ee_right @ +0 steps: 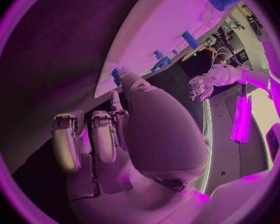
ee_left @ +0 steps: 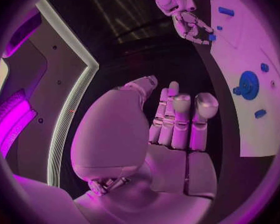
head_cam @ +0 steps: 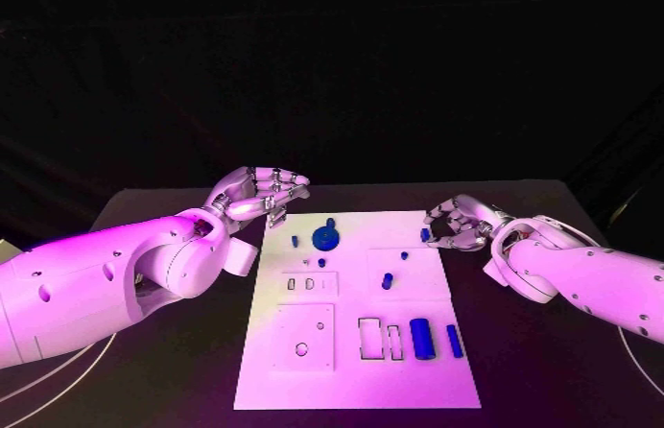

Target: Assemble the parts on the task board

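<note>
Black table [head_cam: 554, 370] carries the white task board [head_cam: 312, 380], which lies between the two hands. Left hand [head_cam: 260, 196] hovers just off the board's far corner on its own side, palm down, fingers side by side and lightly curled, holding nothing. Right hand [head_cam: 461, 223] sits at the board's opposite edge, its fingers still apart around a small blue part [head_cam: 425, 235]; the left wrist view shows the same, with the piece at the fingertips [ee_left: 203, 38]. A blue gear [head_cam: 326, 237] lies on the board nearest the left hand, a little inward from it, with a small blue peg [head_cam: 295, 241] just beside it. A large blue cylinder [head_cam: 422, 339] lies on its side by the board's near row of recesses, well apart from both hands, with a thinner blue bar [head_cam: 454, 341] just beside it on the right hand's side. A short blue pin [head_cam: 388, 280] lies near the board's middle, between the right hand and that cylinder.
</note>
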Controlling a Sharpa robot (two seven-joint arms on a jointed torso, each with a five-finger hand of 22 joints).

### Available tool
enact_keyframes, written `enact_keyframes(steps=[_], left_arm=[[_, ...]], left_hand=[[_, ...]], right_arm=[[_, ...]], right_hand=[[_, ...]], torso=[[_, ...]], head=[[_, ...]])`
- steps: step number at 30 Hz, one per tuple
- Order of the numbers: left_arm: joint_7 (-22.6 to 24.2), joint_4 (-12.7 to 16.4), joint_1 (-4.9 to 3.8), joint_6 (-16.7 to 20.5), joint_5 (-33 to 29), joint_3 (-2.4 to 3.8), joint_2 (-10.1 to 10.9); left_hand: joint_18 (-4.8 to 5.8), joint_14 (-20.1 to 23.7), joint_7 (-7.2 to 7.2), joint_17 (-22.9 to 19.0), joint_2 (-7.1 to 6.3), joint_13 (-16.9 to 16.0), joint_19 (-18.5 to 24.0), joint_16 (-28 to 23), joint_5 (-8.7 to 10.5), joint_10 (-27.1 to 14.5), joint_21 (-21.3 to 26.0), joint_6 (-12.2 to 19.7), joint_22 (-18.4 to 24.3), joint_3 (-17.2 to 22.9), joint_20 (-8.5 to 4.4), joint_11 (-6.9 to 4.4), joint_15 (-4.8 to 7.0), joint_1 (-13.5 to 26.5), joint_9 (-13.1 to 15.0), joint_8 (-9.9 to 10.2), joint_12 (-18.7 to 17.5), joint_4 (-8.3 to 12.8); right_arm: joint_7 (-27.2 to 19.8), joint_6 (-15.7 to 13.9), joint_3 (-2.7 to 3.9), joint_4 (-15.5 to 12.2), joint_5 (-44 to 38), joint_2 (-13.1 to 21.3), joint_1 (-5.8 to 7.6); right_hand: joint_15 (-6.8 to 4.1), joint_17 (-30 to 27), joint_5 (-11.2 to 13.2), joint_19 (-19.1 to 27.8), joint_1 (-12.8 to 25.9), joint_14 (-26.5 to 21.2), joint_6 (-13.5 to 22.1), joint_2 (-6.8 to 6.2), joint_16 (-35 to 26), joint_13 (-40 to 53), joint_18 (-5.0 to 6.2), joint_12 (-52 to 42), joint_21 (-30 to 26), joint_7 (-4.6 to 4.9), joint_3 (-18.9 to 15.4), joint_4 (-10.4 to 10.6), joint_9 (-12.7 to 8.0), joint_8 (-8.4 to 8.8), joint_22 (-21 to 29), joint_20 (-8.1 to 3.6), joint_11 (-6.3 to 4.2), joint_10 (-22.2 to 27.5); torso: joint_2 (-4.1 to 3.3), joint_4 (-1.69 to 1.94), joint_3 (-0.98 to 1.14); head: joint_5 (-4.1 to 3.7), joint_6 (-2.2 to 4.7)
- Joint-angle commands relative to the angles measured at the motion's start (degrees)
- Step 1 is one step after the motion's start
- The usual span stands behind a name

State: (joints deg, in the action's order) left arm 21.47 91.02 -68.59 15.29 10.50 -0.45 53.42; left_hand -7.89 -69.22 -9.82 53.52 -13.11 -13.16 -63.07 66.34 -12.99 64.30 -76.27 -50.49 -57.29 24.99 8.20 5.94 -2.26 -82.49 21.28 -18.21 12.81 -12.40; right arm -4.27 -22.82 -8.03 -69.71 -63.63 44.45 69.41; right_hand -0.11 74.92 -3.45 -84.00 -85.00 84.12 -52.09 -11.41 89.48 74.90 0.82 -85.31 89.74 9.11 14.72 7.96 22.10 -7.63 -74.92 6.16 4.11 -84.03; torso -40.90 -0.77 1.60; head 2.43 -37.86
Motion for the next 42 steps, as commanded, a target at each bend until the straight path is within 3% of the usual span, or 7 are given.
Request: enact_keyframes(steps=[1,10,18,27,36,42], left_arm=[[0.4,0.1,-0.02,-1.0,0.3,0.03,0.0],[0.3,0.1,-0.02,-1.0,0.3,0.03,0.0],[0.3,0.2,-0.03,-1.0,0.3,0.03,0.1],[0.2,0.2,-0.03,-0.9,0.4,0.03,0.2],[0.1,0.1,-0.03,-0.9,0.4,0.03,0.3],[0.0,-0.1,-0.03,-0.9,0.4,0.02,0.3]], left_hand=[[0.9,-0.5,-0.09,0.0,0.42,0.0,0.2,0.3,0.23,-0.4,-0.3,0.4,-0.1,0.3,0.17,0.16,-0.02,0.0,0.1,-0.3,0.2,0.0],[0.89,-0.5,-0.1,-0.1,0.43,-0.1,0.2,0.4,0.23,-0.5,-0.3,0.4,-0.1,0.3,0.17,0.17,-0.02,0.0,0.1,-0.3,0.2,0.0],[0.89,-0.5,-0.1,-0.1,0.43,-0.1,0.2,0.4,0.23,-0.5,-0.3,0.4,-0.1,0.3,0.17,0.17,-0.02,0.0,0.1,-0.3,0.2,0.0],[0.89,-0.5,-0.1,-0.1,0.43,-0.1,0.2,0.4,0.23,-0.5,-0.3,0.4,-0.1,0.3,0.17,0.17,-0.02,0.0,0.1,-0.3,0.2,0.0],[0.89,-0.5,-0.1,-0.1,0.43,-0.1,0.2,0.4,0.23,-0.5,-0.3,0.4,-0.1,0.3,0.17,0.17,-0.02,0.0,0.1,-0.3,0.2,0.0],[0.89,-0.6,-0.09,0.0,0.48,-0.2,0.3,0.5,0.22,-0.5,-0.4,0.5,0.0,0.4,0.18,0.16,-0.02,0.0,0.2,-0.3,0.3,0.1]], right_arm=[[0.8,-0.3,0.0,0.1,-0.7,-0.4,-0.29],[1.0,0.1,0.0,0.3,-0.7,-1.0,-0.57],[1.0,0.3,0.0,0.8,-0.3,-1.4,-0.6],[1.0,0.0,0.0,0.9,-0.2,-1.6,-0.61],[1.5,-3.8,0.0,0.2,0.5,-1.6,-0.61],[4.0,-7.3,0.09,-1.8,0.8,-0.9,-0.36]], right_hand=[[0.36,13.8,0.0,-6.0,0.0,5.6,0.1,-0.02,0.2,11.1,-0.82,0.0,0.3,0.07,0.2,-0.2,0.0,0.29,-15.1,0.11,0.33,-1.9],[0.31,13.9,0.0,-6.0,0.5,5.6,-1.1,0.46,0.2,11.5,-0.82,-0.4,0.3,-0.03,0.8,0.0,0.2,-0.2,-15.1,0.18,0.31,-2.3],[-1.07,14.1,0.0,-6.0,1.4,5.7,-4.8,2.54,0.3,12.3,-0.82,-1.4,0.3,-1.36,4.0,0.4,0.4,-1.7,-15.1,-0.89,-0.76,-3.2],[-1.71,14.3,0.0,-6.0,1.8,5.7,-6.0,3.08,0.3,12.6,-0.82,-1.7,0.3,-1.95,5.7,0.2,0.4,-2.31,-15.1,-1.56,-1.33,-3.5],[-2.19,14.4,0.0,-6.0,2.8,5.7,-7.2,3.32,0.3,13.0,-0.82,-2.2,0.3,-2.45,7.0,0.1,0.7,-3.14,-15.1,-2.04,-1.76,-4.0],[-2.28,14.4,0.0,-6.0,3.1,5.7,-7.7,3.39,0.3,13.2,-0.82,-2.5,0.3,-2.65,7.4,0.0,0.8,-3.54,-15.1,-2.17,-1.99,-4.2]], torso=[[0.0,-0.04,-0.01],[0.08,-0.08,-0.02],[0.06,-0.07,-0.03],[0.03,-0.08,0.01],[0.08,-0.06,0.05],[0.26,-0.18,-0.08]], head=[[0.08,-0.22],[0.13,-0.38],[0.14,-0.32],[0.13,-0.41],[0.16,-0.54],[0.24,-0.48]])
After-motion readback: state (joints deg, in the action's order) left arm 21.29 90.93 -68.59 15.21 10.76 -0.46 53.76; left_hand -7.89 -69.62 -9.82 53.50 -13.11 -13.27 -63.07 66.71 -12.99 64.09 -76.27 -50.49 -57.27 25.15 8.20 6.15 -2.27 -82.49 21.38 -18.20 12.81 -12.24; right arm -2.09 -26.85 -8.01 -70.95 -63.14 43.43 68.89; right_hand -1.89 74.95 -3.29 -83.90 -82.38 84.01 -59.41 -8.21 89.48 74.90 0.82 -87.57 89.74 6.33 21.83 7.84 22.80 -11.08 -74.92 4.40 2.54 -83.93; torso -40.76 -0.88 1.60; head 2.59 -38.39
